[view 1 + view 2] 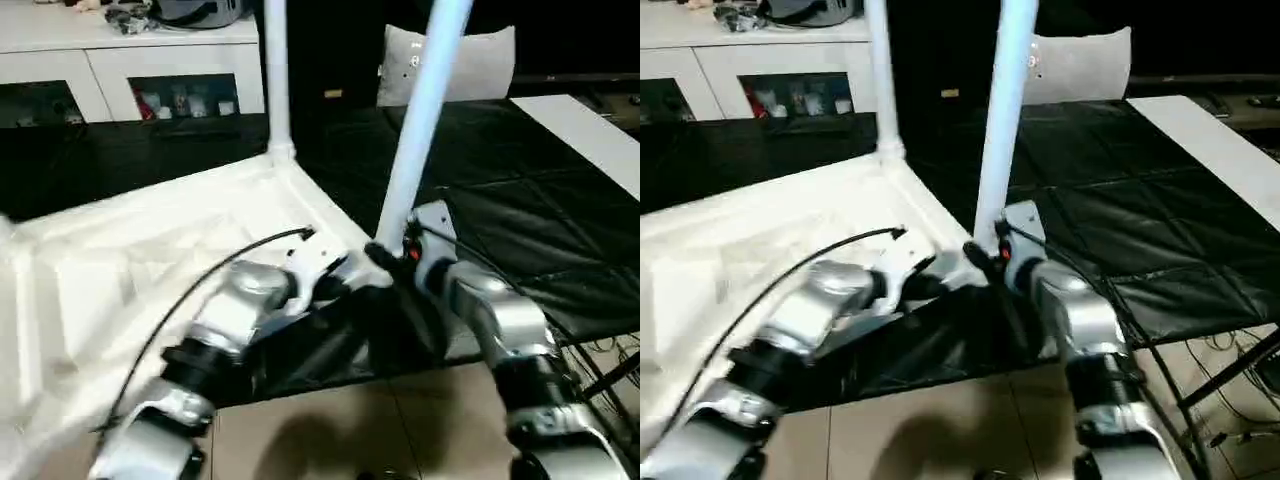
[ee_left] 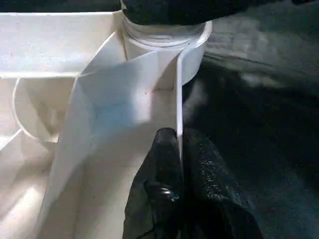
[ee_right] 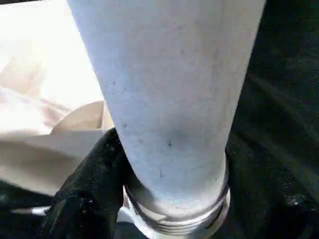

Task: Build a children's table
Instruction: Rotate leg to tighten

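Note:
The children's table lies upside down: its white ribbed tabletop (image 1: 120, 250) rests on the black-covered work table. One white leg (image 1: 277, 80) stands upright in the far corner socket. A second leg (image 1: 420, 110) rises, slightly tilted, from the near right corner. My right gripper (image 1: 392, 258) is closed around that leg's base; in the right wrist view a black finger (image 3: 89, 184) presses against the leg (image 3: 169, 89) just above its threaded end. My left gripper (image 2: 178, 144) is shut on the tabletop's thin rim wall (image 2: 178, 89), a short way from the corner socket (image 2: 192, 55).
The black quilted work table (image 1: 520, 200) stretches to the right and back. A white cabinet with glass doors (image 1: 150, 70) stands behind at the left, a white cushion (image 1: 470, 60) at the back, a white board (image 1: 590, 130) at the far right. Floor (image 1: 380, 420) lies below the table's near edge.

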